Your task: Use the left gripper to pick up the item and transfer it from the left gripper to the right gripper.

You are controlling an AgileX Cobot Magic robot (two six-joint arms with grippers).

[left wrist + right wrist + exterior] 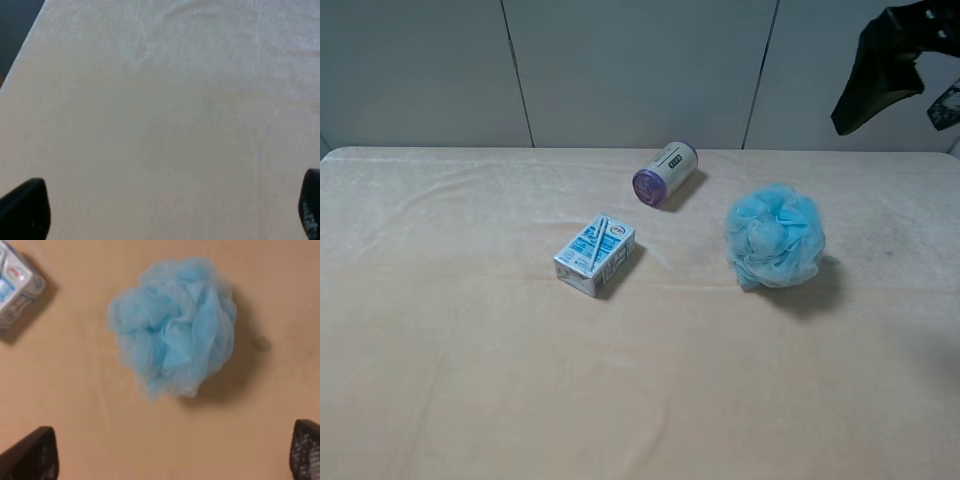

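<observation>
Fluffy mesh pouf [775, 236], matt soft cloth table cover [470, 350], printed paper carton [595, 255], glossy can [665, 173]

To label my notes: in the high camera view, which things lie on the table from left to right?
drink carton → purple-lidded can → blue bath pouf

Soft even light, blurry wrist views
</observation>
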